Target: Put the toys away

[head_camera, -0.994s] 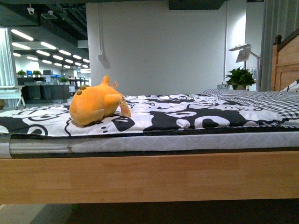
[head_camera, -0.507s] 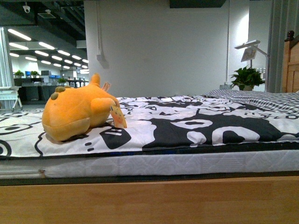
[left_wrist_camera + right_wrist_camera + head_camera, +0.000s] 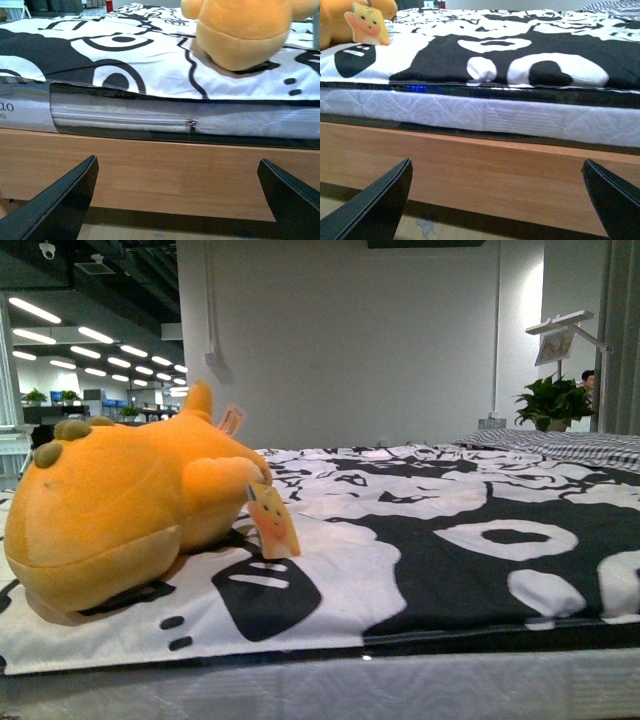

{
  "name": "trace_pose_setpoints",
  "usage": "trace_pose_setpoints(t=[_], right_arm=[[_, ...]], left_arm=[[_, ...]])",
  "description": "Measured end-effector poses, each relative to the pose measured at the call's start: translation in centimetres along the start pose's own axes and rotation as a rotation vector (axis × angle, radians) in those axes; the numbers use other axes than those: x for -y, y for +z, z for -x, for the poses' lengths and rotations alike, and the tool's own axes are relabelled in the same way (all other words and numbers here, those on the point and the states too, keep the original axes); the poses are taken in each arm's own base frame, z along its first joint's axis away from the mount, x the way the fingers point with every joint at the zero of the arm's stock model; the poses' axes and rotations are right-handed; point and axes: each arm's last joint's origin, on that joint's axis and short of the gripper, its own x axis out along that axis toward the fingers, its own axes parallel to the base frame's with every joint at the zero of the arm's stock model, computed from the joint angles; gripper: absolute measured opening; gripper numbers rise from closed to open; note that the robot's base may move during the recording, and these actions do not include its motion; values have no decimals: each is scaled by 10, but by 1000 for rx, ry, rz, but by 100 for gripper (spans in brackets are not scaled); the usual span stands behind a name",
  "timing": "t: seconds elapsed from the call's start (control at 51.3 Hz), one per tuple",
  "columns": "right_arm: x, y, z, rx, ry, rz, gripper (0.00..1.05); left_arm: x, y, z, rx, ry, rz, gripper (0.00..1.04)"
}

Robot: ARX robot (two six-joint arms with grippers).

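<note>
The yellow-orange plush toy (image 3: 120, 510) lies on the bed's black-and-white sheet at the left of the front view, with a printed hang tag (image 3: 273, 523) beside it. It also shows in the left wrist view (image 3: 245, 30), and its tag in the right wrist view (image 3: 368, 22). My left gripper (image 3: 180, 200) is open and empty, low in front of the wooden bed rail, below the toy. My right gripper (image 3: 500, 202) is open and empty, also in front of the rail, to the right of the toy. Neither arm shows in the front view.
The wooden bed rail (image 3: 165, 175) and mattress side (image 3: 485, 117) stand right before both grippers. The patterned sheet (image 3: 450, 530) stretches to the right. A potted plant (image 3: 553, 400), a lamp (image 3: 565, 330) and a white wall are behind the bed.
The front view has closed in on the bed: the toy has grown larger and shifted left, and the wooden rail has dropped out of the frame.
</note>
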Motion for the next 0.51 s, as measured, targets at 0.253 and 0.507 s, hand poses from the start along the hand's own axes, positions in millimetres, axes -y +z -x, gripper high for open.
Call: trace_pose_setpoints(t=[0.253, 0.507], right_arm=[[0, 0, 0, 0, 0, 0, 104], [0, 0, 0, -2, 7, 0, 104]], left_arm=[[0, 0, 0, 0, 2, 0, 99], [0, 0, 0, 0, 4, 1, 99]])
